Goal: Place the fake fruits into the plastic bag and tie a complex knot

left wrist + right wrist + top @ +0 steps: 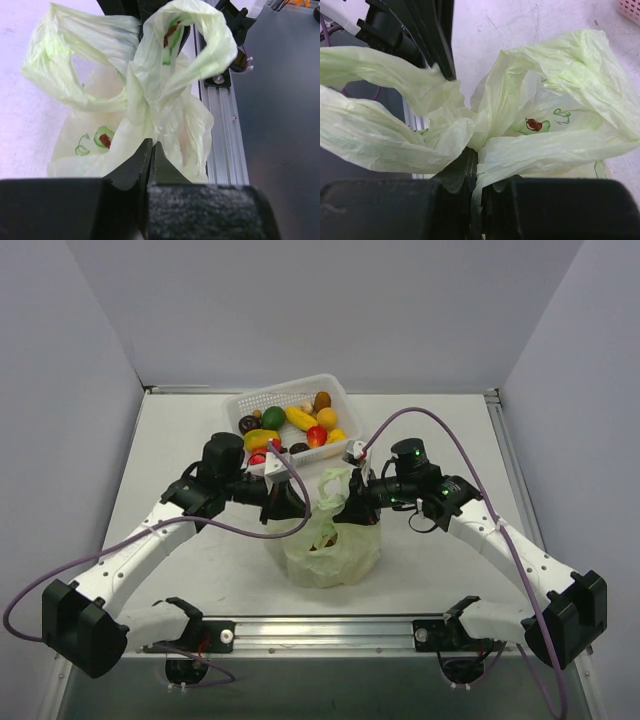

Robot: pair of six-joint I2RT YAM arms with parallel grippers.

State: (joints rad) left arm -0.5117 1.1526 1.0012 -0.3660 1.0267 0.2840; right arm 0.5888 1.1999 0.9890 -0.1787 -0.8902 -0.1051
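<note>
Left gripper (151, 145) clenched, its two black fingers pressed together on a fold of the plastic bag (150, 100) at the gathered neck; right gripper (472, 151) likewise clamped tight, with a strip of the pale-green film running down between its fingers. From above, the two grippers face each other across the top of the bag (335, 545), the left one (300, 505) on its left side and the right one (347, 502) on its right, the neck bunched between them. Two handle loops (210, 35) rise free above the pinched plastic, one arching to either side in the left wrist view. An avocado-half print (534, 124) shows on the bag's wall. The bag sits on the white table (180, 440), near the front edge and midway between the arm bases; what it holds cannot be made out through the film. Behind it, just beyond the grippers, stands a white perforated basket (290, 395) with fake fruits (300, 420) in yellow, orange, green, red and dark tones heaped inside.
</note>
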